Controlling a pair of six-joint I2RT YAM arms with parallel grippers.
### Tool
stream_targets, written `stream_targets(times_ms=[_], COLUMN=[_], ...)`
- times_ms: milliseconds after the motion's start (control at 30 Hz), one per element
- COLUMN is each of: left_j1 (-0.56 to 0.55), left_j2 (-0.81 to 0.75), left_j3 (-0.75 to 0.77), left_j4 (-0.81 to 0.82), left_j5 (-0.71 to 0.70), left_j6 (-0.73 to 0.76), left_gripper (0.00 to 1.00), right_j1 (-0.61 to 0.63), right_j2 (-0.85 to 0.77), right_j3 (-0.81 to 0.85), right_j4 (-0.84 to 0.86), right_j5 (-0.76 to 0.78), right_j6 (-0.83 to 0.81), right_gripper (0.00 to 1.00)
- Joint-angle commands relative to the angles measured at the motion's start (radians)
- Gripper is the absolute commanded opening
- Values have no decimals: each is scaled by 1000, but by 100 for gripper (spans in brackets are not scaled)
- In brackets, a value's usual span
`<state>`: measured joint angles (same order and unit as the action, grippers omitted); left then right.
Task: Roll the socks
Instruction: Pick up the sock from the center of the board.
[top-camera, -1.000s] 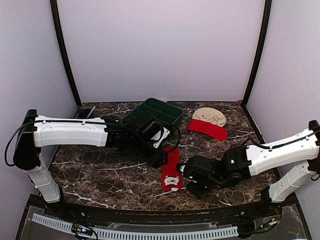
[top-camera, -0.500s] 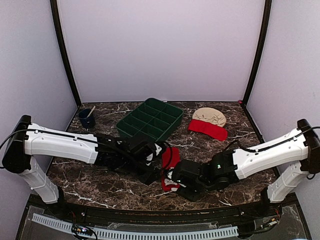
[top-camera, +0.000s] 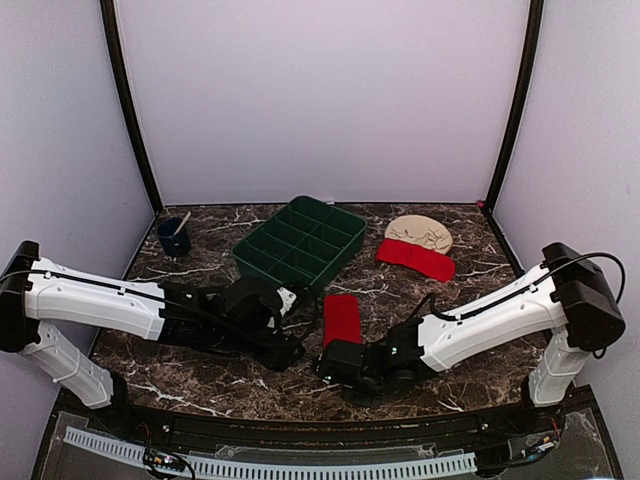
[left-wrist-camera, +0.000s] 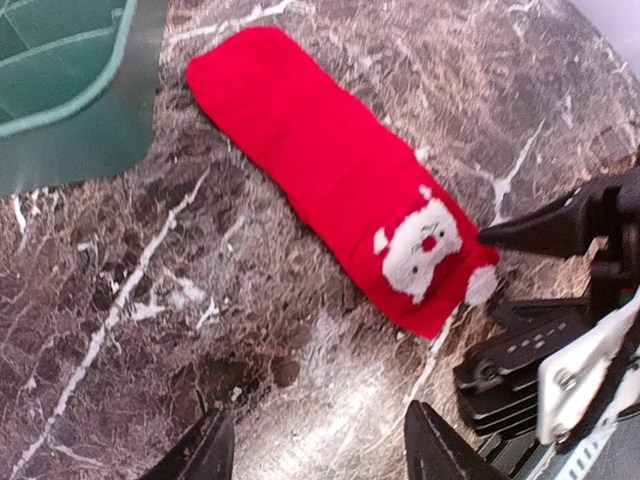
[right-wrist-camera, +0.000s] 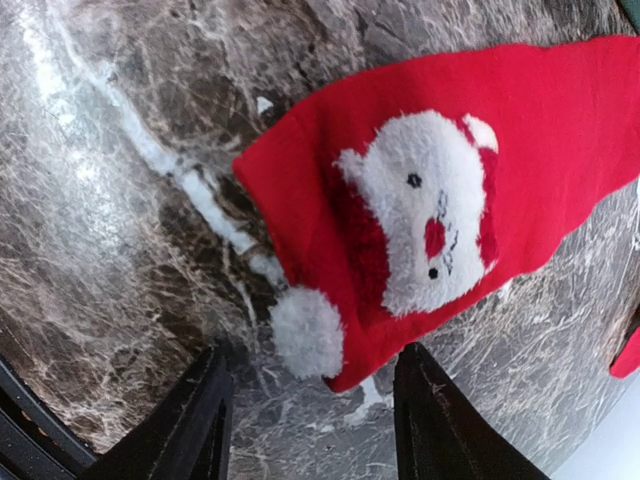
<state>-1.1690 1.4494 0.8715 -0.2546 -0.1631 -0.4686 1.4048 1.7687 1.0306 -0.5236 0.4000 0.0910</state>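
Observation:
One red sock (top-camera: 341, 316) lies flat on the marble table, its white Santa face (left-wrist-camera: 420, 250) and pom-pom (right-wrist-camera: 305, 331) at the near cuff end. A second red sock (top-camera: 415, 258) lies flat at the back right. My right gripper (right-wrist-camera: 315, 420) is open, low at the near cuff. Its fingertips sit just short of the pom-pom and hold nothing; from above, the right gripper (top-camera: 338, 357) hides the cuff. My left gripper (left-wrist-camera: 315, 455) is open and empty over bare marble, left of that cuff. In the top view, the left gripper (top-camera: 288, 354) sits apart from the sock.
A green compartment tray (top-camera: 300, 240) stands behind the near sock, its corner (left-wrist-camera: 70, 110) close to the sock's toe end. A beige cloth (top-camera: 420, 232) lies behind the far sock. A dark blue cup (top-camera: 174, 236) stands at the back left.
Both arms have swung down toward the near edge. The left gripper pulled back left off the sock. The right gripper moved left to the sock's cuff end and now covers it from above.

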Motion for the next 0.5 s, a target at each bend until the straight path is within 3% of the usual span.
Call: stream_targets(times_ms=[0, 167, 467], left_j1=[1, 1, 2], left_j2=[-45, -43, -55], left_j3=[-31, -56, -70], left_j4=[81, 111, 108], left_j5=[-25, -21, -42], left_j6=[29, 62, 83], left_gripper=[60, 60, 61], right_j1=[4, -27, -120], right_j2=[27, 54, 42], right_j3=[25, 31, 10], right_j4=[7, -13, -59], right_j5=[23, 18, -112], right_j6=[-60, -78, -94], right_gripper=[51, 48, 35])
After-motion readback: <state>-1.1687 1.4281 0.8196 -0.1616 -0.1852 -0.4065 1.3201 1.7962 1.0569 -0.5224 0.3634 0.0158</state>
